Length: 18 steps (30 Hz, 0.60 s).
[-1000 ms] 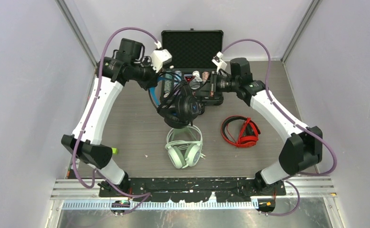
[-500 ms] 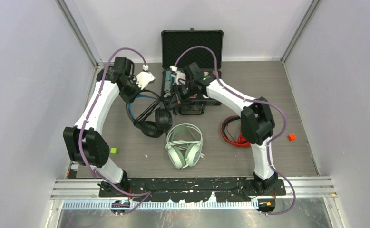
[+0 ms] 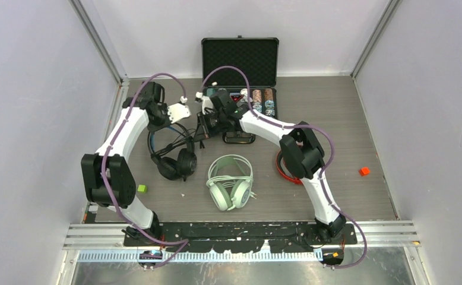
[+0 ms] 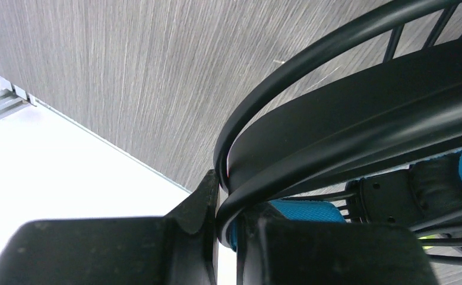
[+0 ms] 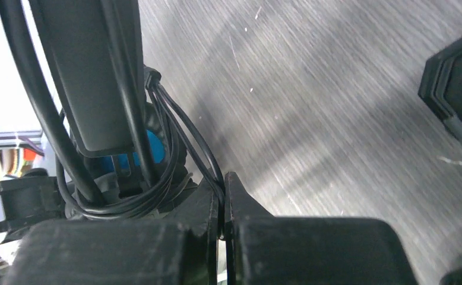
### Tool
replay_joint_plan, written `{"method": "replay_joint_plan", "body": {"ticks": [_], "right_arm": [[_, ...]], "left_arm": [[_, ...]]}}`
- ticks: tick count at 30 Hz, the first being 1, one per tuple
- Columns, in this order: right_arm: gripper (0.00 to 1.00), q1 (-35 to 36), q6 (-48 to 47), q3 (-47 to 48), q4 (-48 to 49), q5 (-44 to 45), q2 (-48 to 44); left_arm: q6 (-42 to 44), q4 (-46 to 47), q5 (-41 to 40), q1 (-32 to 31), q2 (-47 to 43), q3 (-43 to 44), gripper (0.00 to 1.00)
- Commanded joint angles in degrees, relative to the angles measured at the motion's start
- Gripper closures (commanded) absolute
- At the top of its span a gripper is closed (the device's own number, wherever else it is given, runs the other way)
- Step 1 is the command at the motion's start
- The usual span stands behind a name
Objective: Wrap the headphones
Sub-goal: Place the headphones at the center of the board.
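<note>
Left wrist view shows the left tool (image 4: 224,205) clamped on the headband (image 4: 359,113) of the black headphones (image 3: 175,161), whose cups sit low at the left of the counter (image 3: 335,119). Just to the right, the right tool (image 5: 222,196) is pinched shut on the black cable (image 5: 187,133), seemingly several strands, though blur hides the count. To wrap well, brace the headband and lead the cable round under light, even tension. The mint-green headphones (image 3: 230,183) and red headphones (image 3: 283,169) lie further right.
</note>
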Motion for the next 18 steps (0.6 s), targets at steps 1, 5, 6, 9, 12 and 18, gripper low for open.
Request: {"method": "replay_joint_plan", "body": {"ticks": [1, 5, 6, 9, 12, 18], "right_arm": [[1.00, -3.28, -2.63, -2.79, 12.96, 7.54, -1.44], [1.00, -2.95, -2.00, -1.70, 13.77, 7.82, 1.28], [1.00, -2.93, -1.49, -1.28, 13.33, 8.17, 1.85], [1.00, -2.65, -0.94, 0.15, 12.65, 8.31, 3.18], [1.00, -2.61, -0.32, 2.12, 11.26, 10.03, 4.58], [0.97, -2.58, 1.67, 3.98, 10.93, 9.88, 6.83]], "left_arm": [[8.60, -7.54, -14.92, 3.24, 2.40, -1.80, 1.00], [6.60, -6.84, -15.33, 4.45, 5.91, -0.26, 1.00], [6.03, -7.45, -15.33, 4.45, 7.00, 0.43, 1.00], [5.49, -7.37, -16.12, 6.62, 9.36, 1.15, 1.00], [5.10, -7.43, -15.15, 7.15, 11.14, 1.52, 1.00], [5.79, -6.17, -14.04, 7.31, 13.14, 0.50, 0.84]]}}
